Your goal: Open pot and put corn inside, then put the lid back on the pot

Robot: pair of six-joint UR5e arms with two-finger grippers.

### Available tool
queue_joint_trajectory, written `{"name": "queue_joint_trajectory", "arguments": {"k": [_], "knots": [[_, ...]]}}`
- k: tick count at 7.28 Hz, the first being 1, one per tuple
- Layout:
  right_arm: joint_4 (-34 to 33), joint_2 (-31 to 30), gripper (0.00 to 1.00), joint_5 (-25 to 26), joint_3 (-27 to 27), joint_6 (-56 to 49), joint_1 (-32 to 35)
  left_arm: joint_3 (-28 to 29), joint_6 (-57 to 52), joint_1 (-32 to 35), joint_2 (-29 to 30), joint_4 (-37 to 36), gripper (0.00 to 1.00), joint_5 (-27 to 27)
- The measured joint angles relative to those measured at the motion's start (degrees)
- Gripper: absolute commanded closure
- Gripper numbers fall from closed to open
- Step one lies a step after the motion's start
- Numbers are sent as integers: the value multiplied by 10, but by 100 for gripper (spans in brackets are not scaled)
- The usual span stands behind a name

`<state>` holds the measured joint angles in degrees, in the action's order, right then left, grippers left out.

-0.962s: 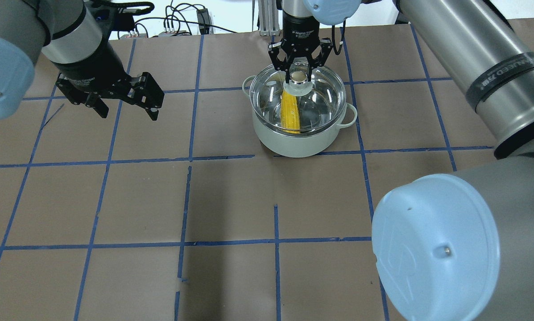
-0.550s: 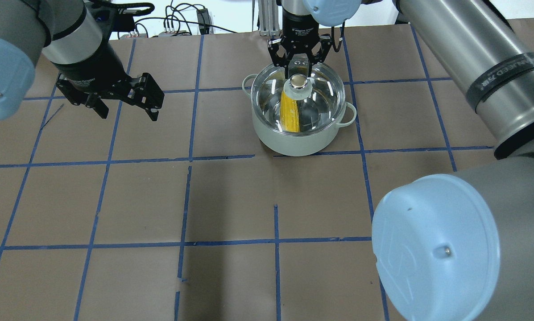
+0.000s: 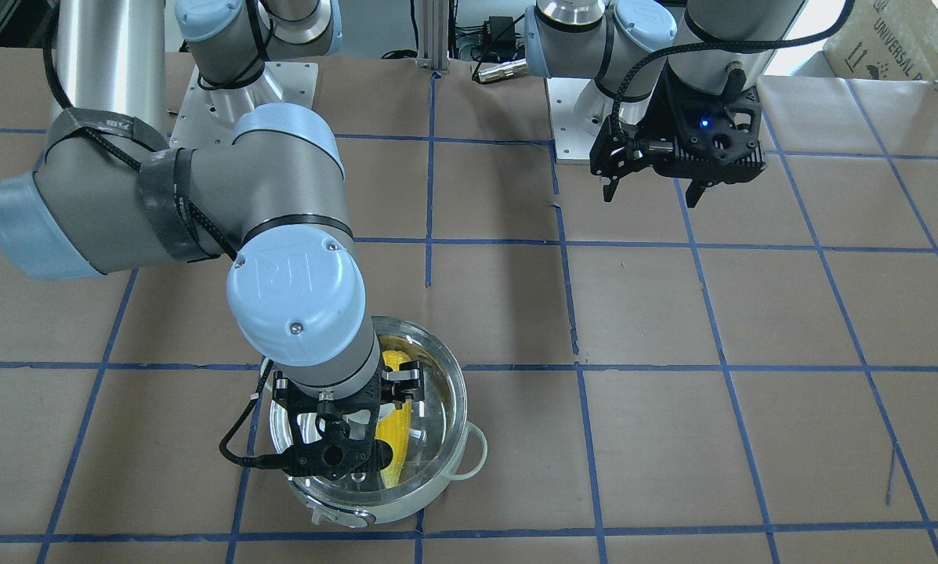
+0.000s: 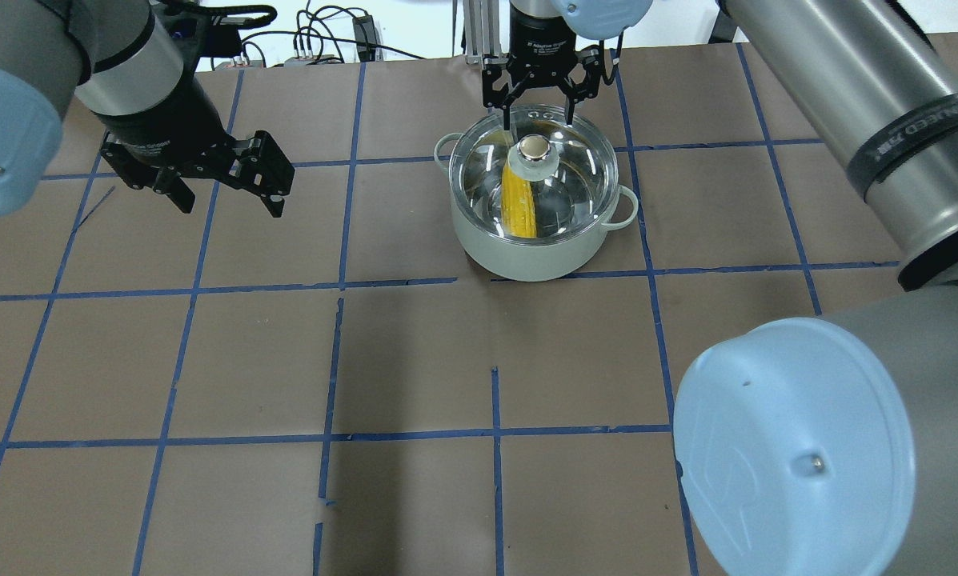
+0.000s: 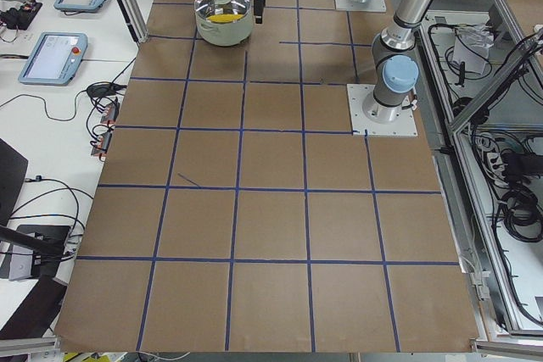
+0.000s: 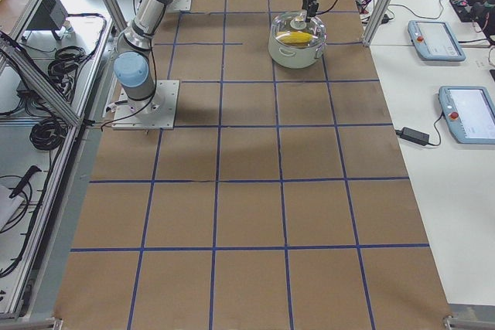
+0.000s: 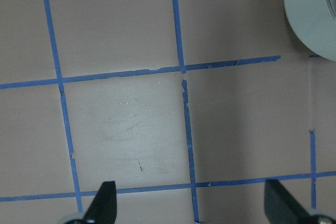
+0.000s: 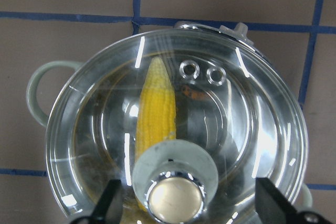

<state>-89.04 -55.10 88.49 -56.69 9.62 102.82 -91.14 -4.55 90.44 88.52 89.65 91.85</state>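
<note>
Glass covers the pot (image 4: 527,256): the clear lid (image 4: 575,172) sits level on its rim, knob (image 4: 534,148) up at the centre. Through it I see the corn (image 4: 520,204) lying inside on the steel bottom. In my right wrist view the cob's pointed tip aims at 12 o'clock and its thick end runs under the knob toward 6. The two metal-ringed vent holes (image 8: 201,72) lie just right of the tip, at about 1 o'clock from the knob. One pale loop handle (image 8: 37,94) shows at 9 o'clock.

On the overhead view the pot stands on the brown table (image 4: 414,360) at about 12 o'clock from the table's middle, near the far edge.

My right gripper (image 4: 539,112) hangs over the pot, at 12 o'clock from the knob in the overhead view. Its fingers are spread wide. They stand well apart from the knob on either side and grip nothing. In the wrist view only the two dark fingertips (image 8: 107,203) show in the bottom corners, with the knob between them.

My left gripper (image 4: 229,200) hovers above bare table at about 9 o'clock from the pot, well apart from it. It too is spread wide and has hold of nothing. Its wrist view shows blue tape lines, with a curve of the pot's white wall at 1 o'clock.
</note>
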Motion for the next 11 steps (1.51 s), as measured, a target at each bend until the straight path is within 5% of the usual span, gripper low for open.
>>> {"name": "queue_joint_trajectory", "arguments": {"k": [7, 11], "knots": [[189, -175, 0, 4, -44, -94, -160, 6, 1, 0, 0, 1, 0, 0], [127, -259, 0, 4, -195, -97, -163, 7, 4, 0, 2, 1, 0, 0]]}}
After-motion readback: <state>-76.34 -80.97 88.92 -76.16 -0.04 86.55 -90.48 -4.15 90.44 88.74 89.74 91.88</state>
